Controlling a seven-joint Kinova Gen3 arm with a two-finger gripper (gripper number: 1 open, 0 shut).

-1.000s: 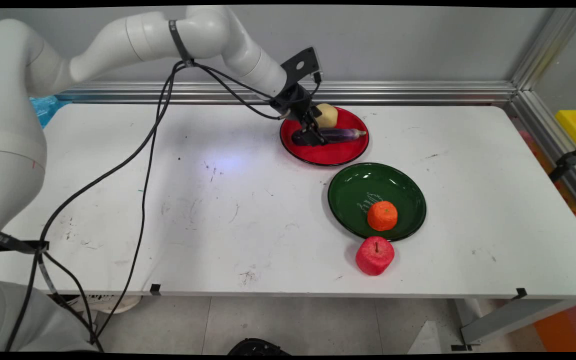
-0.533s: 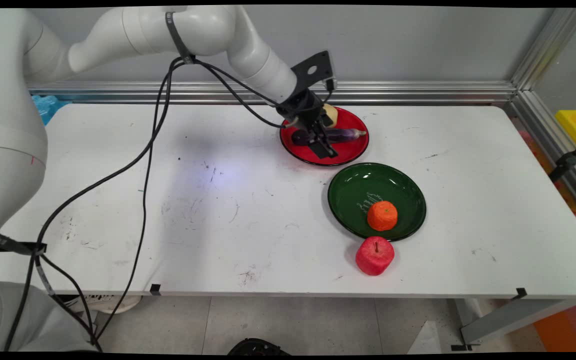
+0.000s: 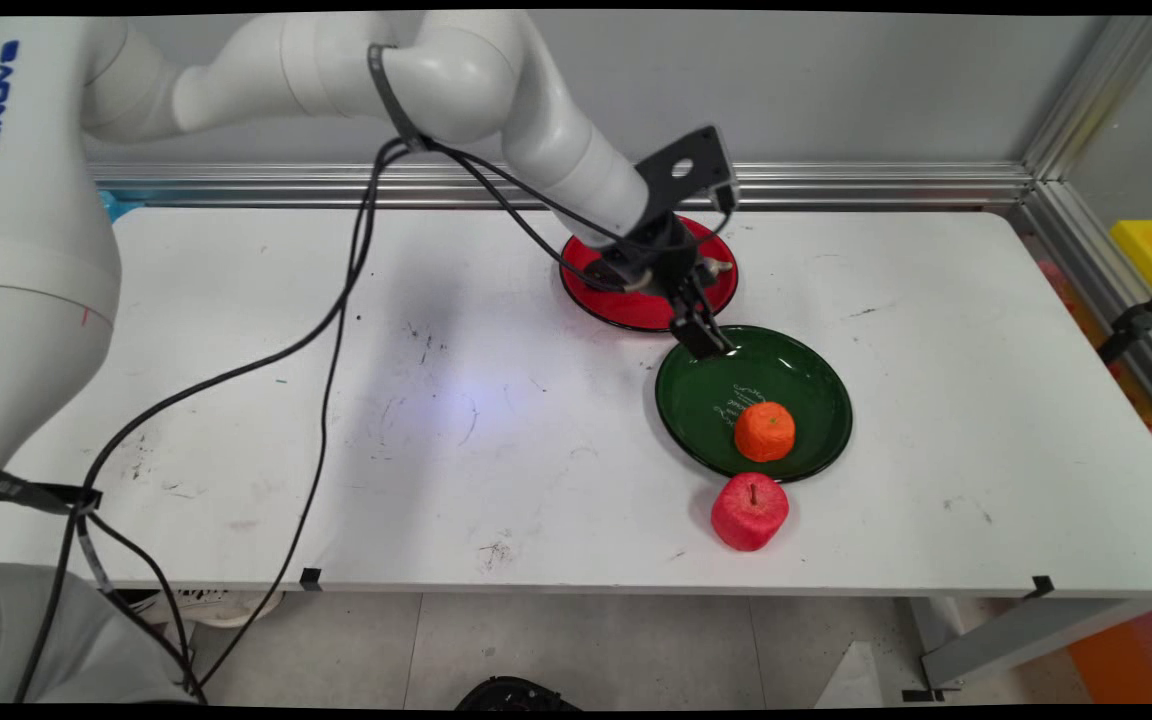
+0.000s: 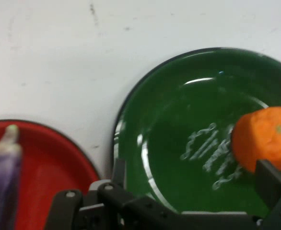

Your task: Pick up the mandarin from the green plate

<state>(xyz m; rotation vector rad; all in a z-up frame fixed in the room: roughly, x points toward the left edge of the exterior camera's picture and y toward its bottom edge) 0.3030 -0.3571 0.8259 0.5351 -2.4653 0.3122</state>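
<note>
in the main view, the black gripper (image 3: 701, 335) is seen at the far-left rim of the green plate (image 3: 806, 375), between this plate and the red plate (image 3: 636, 310) behind it. the red plate is partly covered by the arm's wrist, and only the pale tip and the dark other end of the eggplant (image 3: 719, 266) are shown on it. an orange (image 3: 764, 431) is lying inside the green plate, on its near side, well apart from the gripper. a red apple (image 3: 749, 511) is standing on the white table (image 3: 236, 400), just beside the near rim of the green plate. black cables (image 3: 336, 300) are hanging from the arm over the table. from this view it cannot be told how wide the fingers are.

in the hand view, the green plate (image 4: 179, 143) is filling the right part, with white writing painted in its middle. the orange (image 4: 265, 139) is seen at the right edge, inside the plate. the two fingers (image 4: 270, 184) are spread wide apart, and nothing is held between them. the red plate (image 4: 49, 172) is shown at the lower left, close to the green plate, and the purple eggplant (image 4: 4, 177) is lying on it with its pale tip pointing up in the picture.
</note>
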